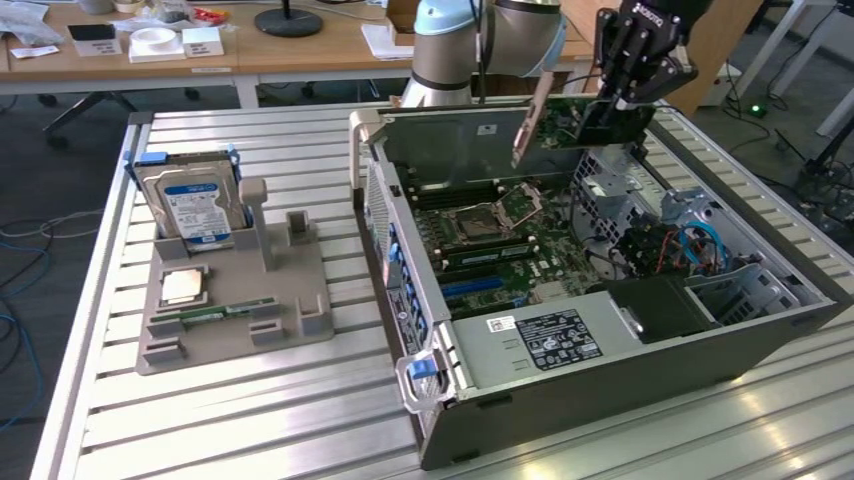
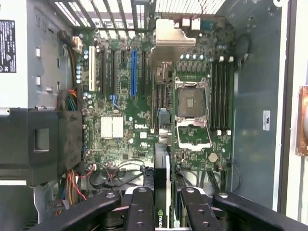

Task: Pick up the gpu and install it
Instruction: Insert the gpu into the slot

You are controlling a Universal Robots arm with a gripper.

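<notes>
My gripper (image 1: 617, 105) is shut on the gpu (image 1: 571, 122) and holds it in the air above the far end of the open computer case (image 1: 441, 390). The card stands on edge, green board showing, with its silver end bracket (image 1: 527, 130) hanging toward the exterior view's left. In the wrist view the gpu (image 2: 162, 159) runs edge-on from between the black fingers (image 2: 142, 207) out to its bracket (image 2: 168, 38). Below it lies the motherboard (image 2: 120, 127), with the blue slot (image 2: 134, 72) a little to one side of the card's line.
A CPU socket (image 1: 481, 220) and memory slots sit on the board. The power supply (image 1: 547, 340) and drive cage (image 1: 687, 215) fill the case's near and right parts. A grey holder (image 1: 234, 310) on the slatted table carries a hard drive (image 1: 198, 205), a CPU (image 1: 183, 288) and a RAM stick (image 1: 214, 315).
</notes>
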